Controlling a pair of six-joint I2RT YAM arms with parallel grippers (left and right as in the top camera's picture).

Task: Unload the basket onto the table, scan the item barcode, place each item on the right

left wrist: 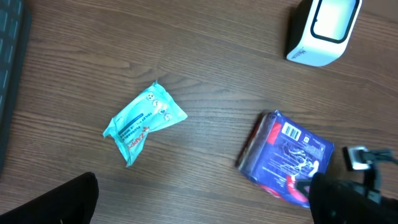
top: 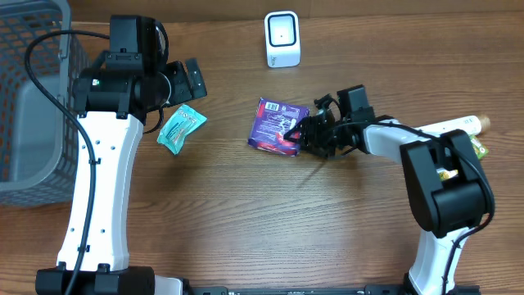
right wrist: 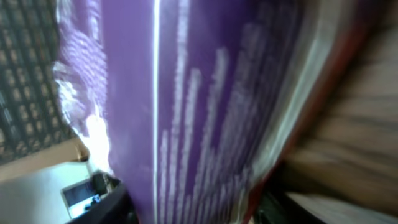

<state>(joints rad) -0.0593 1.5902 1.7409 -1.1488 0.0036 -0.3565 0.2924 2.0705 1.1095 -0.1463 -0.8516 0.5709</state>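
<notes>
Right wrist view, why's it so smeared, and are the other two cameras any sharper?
Right wrist: the pack sits too close to the lens, so its print blurs into streaks, with one bright line of glare. Left wrist: sharp and evenly lit, though the scanner window is washed out white. Overhead: sharp, with only faint shadows on the table.

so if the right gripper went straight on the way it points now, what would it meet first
The purple packet: the right gripper points left at its near edge, and the packet fills the right wrist view. Whether they touch yet is unclear from overhead.
</notes>
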